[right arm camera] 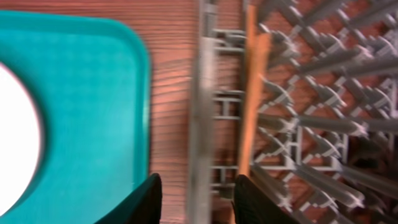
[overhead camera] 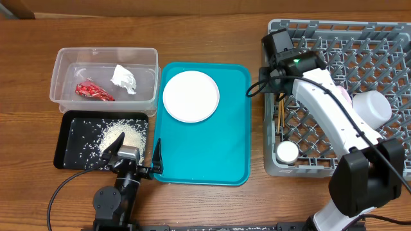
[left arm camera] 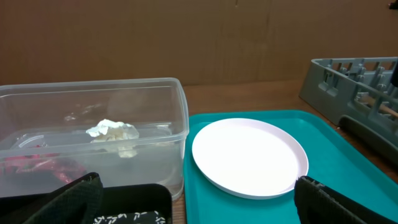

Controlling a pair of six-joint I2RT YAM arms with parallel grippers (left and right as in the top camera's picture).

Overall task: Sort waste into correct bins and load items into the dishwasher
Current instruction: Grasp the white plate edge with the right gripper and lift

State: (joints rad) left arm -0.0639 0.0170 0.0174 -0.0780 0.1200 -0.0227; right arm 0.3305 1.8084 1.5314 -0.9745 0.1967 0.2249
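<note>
A white plate (overhead camera: pixel 191 96) lies on the teal tray (overhead camera: pixel 225 147); it also shows in the left wrist view (left arm camera: pixel 249 155). The clear tub (overhead camera: pixel 64 77) holds the red wrapper (overhead camera: pixel 94 91) and the white tissue (overhead camera: pixel 124 78). The black tray (overhead camera: pixel 70 154) holds rice grains (overhead camera: pixel 122 133). The grey dish rack (overhead camera: pixel 385 45) holds a white bowl (overhead camera: pixel 370 108), a small cup (overhead camera: pixel 287 151) and chopsticks (overhead camera: pixel 280 115). My left gripper (overhead camera: pixel 135 153) is open and empty between the black tray and the teal tray. My right gripper (right arm camera: pixel 199 199) is open and empty, astride the rack's left wall (right arm camera: pixel 202 93), with the chopsticks (right arm camera: pixel 252 93) just inside.
The right arm (overhead camera: pixel 334 109) stretches over the rack's middle. Bare wooden table lies behind the tub and in a narrow strip between teal tray and rack (right arm camera: pixel 171 106). A cable (overhead camera: pixel 64 192) runs at the front left.
</note>
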